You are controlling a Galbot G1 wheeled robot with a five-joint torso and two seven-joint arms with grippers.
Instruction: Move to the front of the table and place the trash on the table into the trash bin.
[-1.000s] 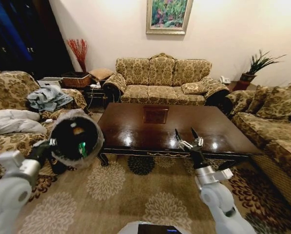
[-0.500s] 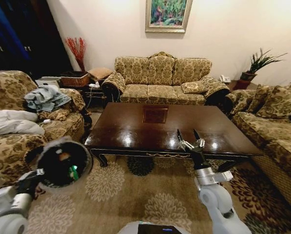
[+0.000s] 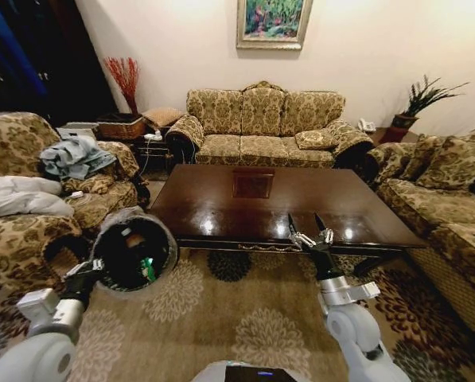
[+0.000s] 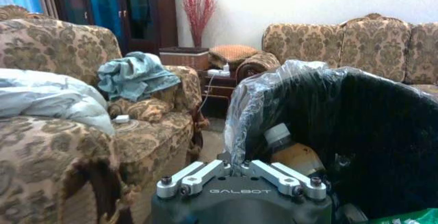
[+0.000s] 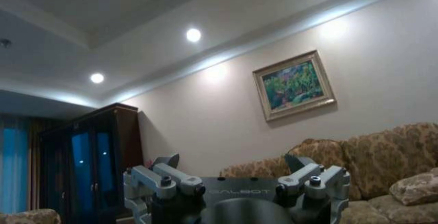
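My left gripper (image 3: 88,269) is shut on the rim of the trash bin (image 3: 142,215), a black bucket with a clear liner. It holds the bin low over the rug, tipped with its mouth toward me, just off the table's (image 3: 221,208) near left corner. Trash lies inside the bin: a green wrapper (image 3: 147,267) and a tan bottle (image 4: 296,157) beside a small white piece (image 4: 277,133). In the left wrist view the left gripper (image 4: 239,163) clamps the liner-covered bin wall (image 4: 253,101). My right gripper (image 3: 307,227) stands open, fingers up, before the table's near edge, also open (image 5: 233,161) in its own view.
A patterned armchair (image 3: 22,231) with bedding and clothes stands close on the left. A sofa (image 3: 261,123) sits behind the table, another sofa (image 3: 444,199) on the right. A wicker basket (image 3: 122,127) is at the back left. Open rug (image 3: 221,318) lies between me and the table.
The left arm dropped the held bin from chest height to low over the rug, then swung it right toward the table's corner. The right gripper has barely moved.
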